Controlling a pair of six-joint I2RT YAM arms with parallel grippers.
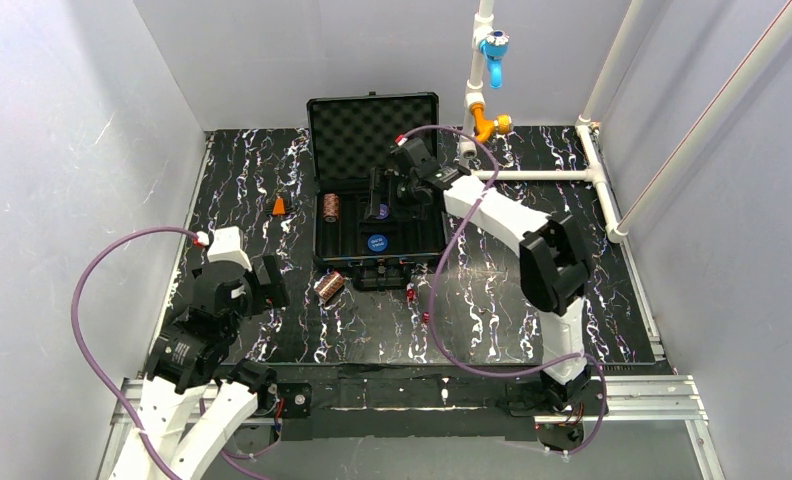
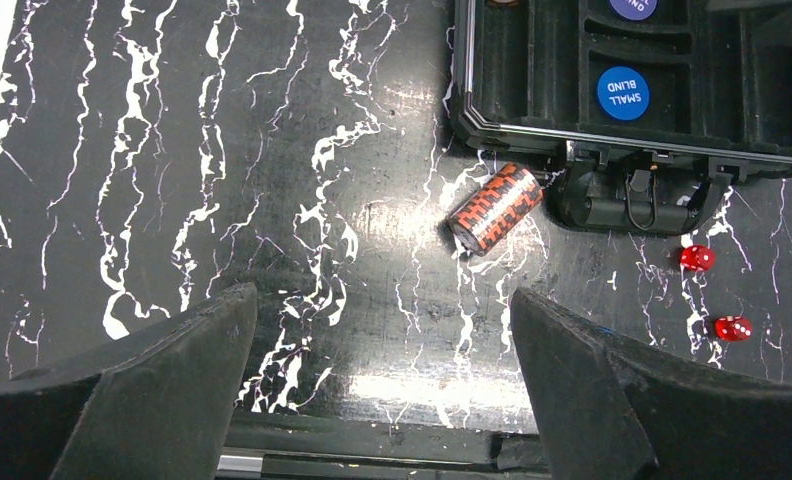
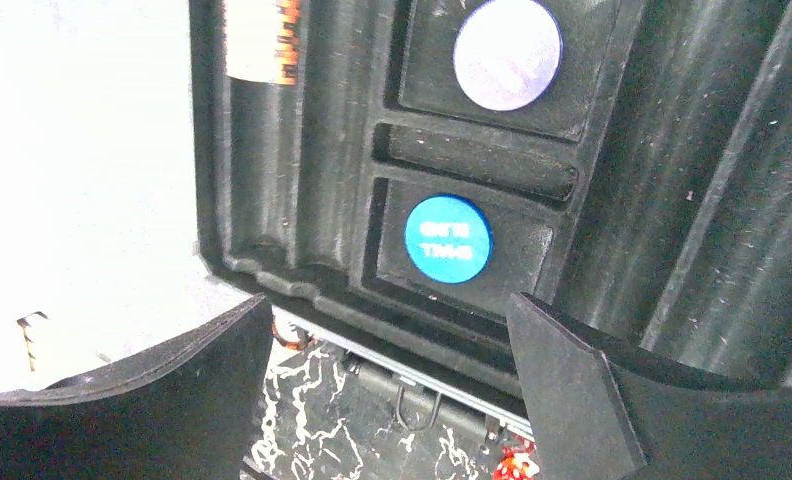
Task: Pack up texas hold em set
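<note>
The black briefcase [image 1: 324,245] lies open at the table's middle, its foam lid [image 1: 372,130] upright at the back. One copper-brown chip stack [image 1: 331,207] sits in the tray's left slot. Two blue discs [image 3: 448,239] [image 3: 507,53] lie in middle pockets. A second chip stack [image 2: 495,208] lies on its side on the table by the case's front left corner. Two red dice [image 2: 695,258] [image 2: 732,327] lie in front of the case. My right gripper [image 1: 384,195] hovers open and empty over the tray [image 3: 390,370]. My left gripper [image 2: 382,350] is open and empty, near the front left, short of the loose stack.
A small orange cone [image 1: 279,205] stands left of the case. White pipework [image 1: 532,175] with a blue and an orange fitting runs along the back right. The case's latch and handle [image 2: 632,195] stick out at its front edge. Grey walls enclose the black marbled mat [image 1: 252,190].
</note>
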